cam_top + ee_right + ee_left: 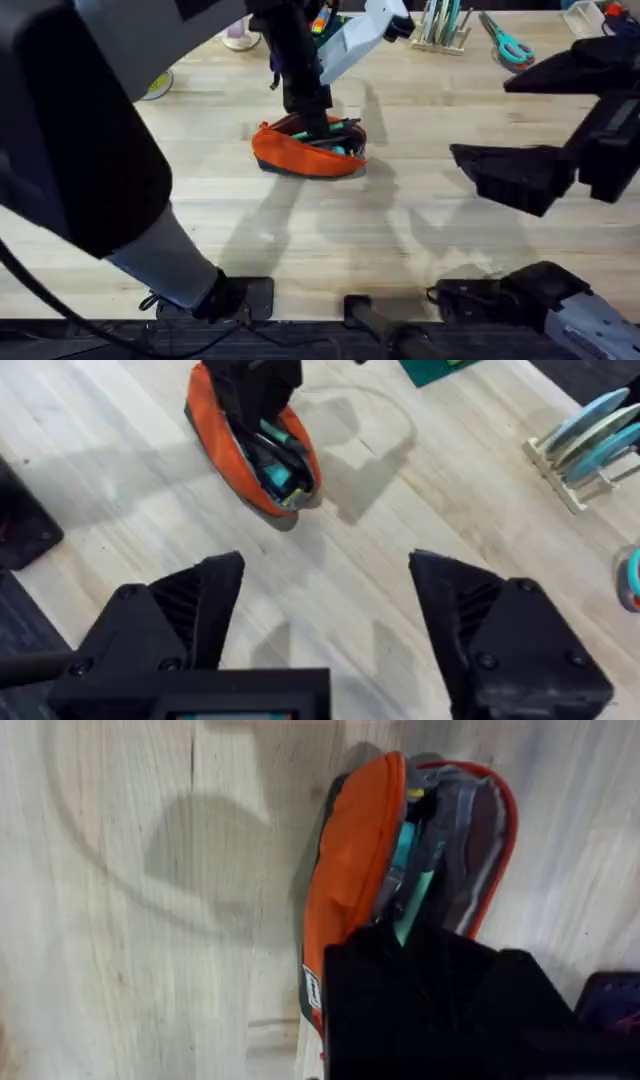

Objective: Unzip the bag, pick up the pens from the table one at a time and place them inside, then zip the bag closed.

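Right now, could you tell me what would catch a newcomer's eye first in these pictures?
The orange bag lies unzipped near the middle of the table, with green and black pens showing inside. The left gripper reaches down into its opening, while the right gripper hangs apart to the right with fingers spread wide.

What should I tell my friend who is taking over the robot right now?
Left gripper: down at the open mouth of the bag; it is shut.
Right gripper: open, holding nothing, above bare table off to the bag's side.
Bag: unzipped, mid-table, pens lying inside.
Done: unzipping, and pens put in.
Left: no loose pens seen on the table near the bag; zip it closed.
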Available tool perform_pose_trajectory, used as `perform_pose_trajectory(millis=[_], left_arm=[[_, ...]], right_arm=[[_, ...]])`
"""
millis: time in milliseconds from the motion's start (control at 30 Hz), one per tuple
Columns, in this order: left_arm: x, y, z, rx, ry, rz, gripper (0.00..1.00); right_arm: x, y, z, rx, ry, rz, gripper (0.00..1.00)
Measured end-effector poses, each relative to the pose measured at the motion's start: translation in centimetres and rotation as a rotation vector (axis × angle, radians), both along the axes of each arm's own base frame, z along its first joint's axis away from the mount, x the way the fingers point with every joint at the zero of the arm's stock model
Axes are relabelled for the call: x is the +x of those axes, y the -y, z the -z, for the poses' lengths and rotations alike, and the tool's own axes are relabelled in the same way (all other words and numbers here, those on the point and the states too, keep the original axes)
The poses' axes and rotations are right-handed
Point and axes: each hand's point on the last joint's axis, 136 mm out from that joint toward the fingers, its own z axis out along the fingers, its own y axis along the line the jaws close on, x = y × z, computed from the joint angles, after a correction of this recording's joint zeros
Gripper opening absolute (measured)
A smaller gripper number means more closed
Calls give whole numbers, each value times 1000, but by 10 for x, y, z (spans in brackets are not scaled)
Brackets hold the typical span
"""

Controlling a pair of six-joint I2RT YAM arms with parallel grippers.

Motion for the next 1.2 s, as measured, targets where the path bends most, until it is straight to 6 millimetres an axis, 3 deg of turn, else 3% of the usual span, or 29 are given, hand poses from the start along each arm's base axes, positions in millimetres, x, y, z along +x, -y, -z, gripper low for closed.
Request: perform_pose_trajectory(millis=[233, 500, 567, 700, 733, 1200], left_arm=[[-11, -9, 22, 44, -36, 1, 43], [-10, -9, 25, 43, -33, 2, 55], [-10, -9, 25, 42, -32, 4, 265], [-11, -9, 26, 43, -36, 5, 891], [-12, -10, 26, 45, -37, 4, 968], [-11, -10, 26, 43, -35, 4, 993]], right_arm=[[2, 3, 1, -10, 3, 13, 998], [2, 4, 1, -15, 5, 19, 997], [2, 4, 1, -16, 5, 20, 997], [2, 4, 1, -16, 6, 20, 997], [2, 4, 1, -16, 6, 20, 997], [2, 4, 1, -16, 5, 20, 997]])
